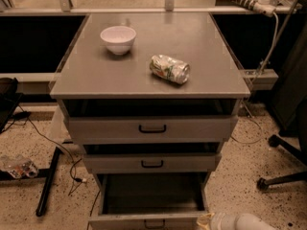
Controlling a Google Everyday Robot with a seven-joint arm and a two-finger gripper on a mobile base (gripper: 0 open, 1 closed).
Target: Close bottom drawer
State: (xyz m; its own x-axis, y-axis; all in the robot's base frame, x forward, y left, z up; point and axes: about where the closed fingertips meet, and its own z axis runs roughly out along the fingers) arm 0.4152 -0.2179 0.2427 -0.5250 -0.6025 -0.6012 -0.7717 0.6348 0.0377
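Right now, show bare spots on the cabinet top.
Bare: the right side past the can; the front left corner below the bowl. Tight between bowl and can. The gripper is by the right front corner of the bottom drawer.

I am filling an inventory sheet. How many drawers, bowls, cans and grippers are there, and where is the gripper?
Drawers: 3: top drawer, middle drawer, bottom drawer
Bowl: 1
Can: 1
Gripper: 1, beside the bottom drawer's right front corner
Total: 6
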